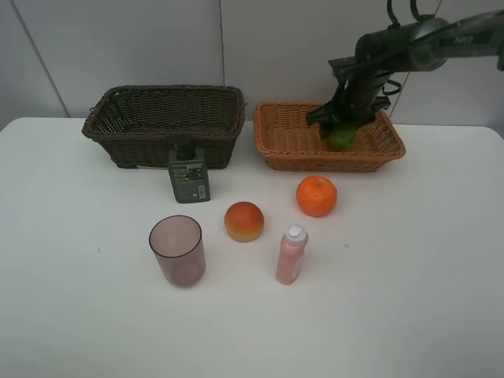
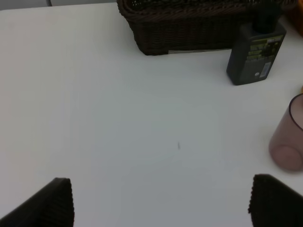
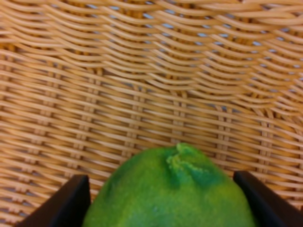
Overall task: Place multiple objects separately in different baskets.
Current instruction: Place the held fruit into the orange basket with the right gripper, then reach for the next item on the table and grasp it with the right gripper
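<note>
The right hand (image 1: 339,128) grips a bumpy green citrus fruit (image 3: 173,194) inside the shallow light orange-brown wicker basket (image 1: 293,150), while the left hand (image 2: 161,203), spread wide, hovers above the white surface (image 2: 118,118) near the dark brown wicker basket (image 2: 189,33)

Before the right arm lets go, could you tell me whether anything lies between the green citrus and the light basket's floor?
Nothing visible does. The right gripper holds the green citrus over bare weave of the light basket; no other item shows inside it.
</note>
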### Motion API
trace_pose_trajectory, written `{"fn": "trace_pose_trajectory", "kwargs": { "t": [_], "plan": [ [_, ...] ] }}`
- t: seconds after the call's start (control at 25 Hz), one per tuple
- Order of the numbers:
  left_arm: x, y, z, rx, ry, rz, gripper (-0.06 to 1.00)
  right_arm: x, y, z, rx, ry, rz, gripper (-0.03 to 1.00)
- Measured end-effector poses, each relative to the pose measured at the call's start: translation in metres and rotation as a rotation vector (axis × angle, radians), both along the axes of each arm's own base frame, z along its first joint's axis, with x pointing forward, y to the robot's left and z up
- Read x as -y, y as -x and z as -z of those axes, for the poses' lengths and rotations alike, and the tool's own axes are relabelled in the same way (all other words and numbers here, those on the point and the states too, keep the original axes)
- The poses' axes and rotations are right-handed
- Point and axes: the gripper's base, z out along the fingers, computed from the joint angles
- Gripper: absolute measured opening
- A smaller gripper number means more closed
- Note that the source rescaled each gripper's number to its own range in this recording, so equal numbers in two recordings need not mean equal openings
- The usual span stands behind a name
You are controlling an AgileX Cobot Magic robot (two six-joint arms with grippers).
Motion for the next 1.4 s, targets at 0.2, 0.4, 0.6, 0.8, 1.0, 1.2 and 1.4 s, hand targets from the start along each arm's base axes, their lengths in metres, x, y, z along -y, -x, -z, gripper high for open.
{"fn": "trace_pose_trajectory", "kwargs": {
  "t": [0.2,0.4,0.6,0.8,1.0,1.2,1.4],
  "plan": [
    [0.000,0.000,0.000,0.000,0.000,0.000,0.96,0.000,-0.001,0.002,0.009,0.001,-0.005,0.88],
    [0.000,0.000,0.000,0.000,0.000,0.000,0.96,0.000,-0.001,-0.006,0.021,-0.002,-0.003,0.98],
    [0.000,0.000,0.000,0.000,0.000,0.000,0.96,-0.002,0.010,-0.037,0.003,-0.006,0.013,0.99],
    [0.000,0.000,0.000,0.000,0.000,0.000,0.96,-0.015,0.032,-0.069,-0.064,-0.025,0.059,1.00],
    [0.000,0.000,0.000,0.000,0.000,0.000,0.96,-0.029,0.048,-0.086,-0.107,-0.047,0.096,1.00],
    [0.000,0.000,0.000,0.000,0.000,0.000,0.96,-0.036,0.072,-0.087,-0.124,-0.089,0.114,1.00],
    [0.000,0.000,0.000,0.000,0.000,0.000,0.96,-0.029,0.104,-0.073,-0.149,-0.125,0.137,1.00]
  ]
}}
